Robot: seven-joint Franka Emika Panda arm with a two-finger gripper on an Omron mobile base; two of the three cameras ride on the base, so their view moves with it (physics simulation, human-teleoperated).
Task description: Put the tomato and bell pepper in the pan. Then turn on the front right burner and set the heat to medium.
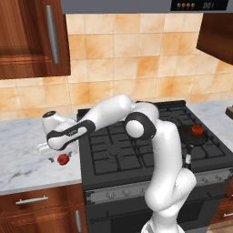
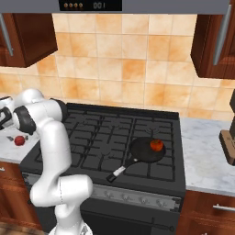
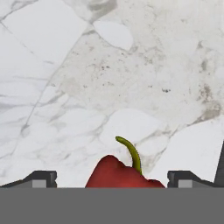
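The orange-red tomato lies inside the small black pan, which sits on the front right burner of the black cooktop. On the marble counter left of the stove rests the crimson bell pepper with a curved green stem. My gripper hangs just above the pepper and is open. In the hand view its fingertips stand wide on either side of the pepper, apart from it.
The pan's handle points toward the stove's front edge. A row of knobs runs along the stove front. A dark block stands on the right counter. My arm stretches across the cooktop's left side.
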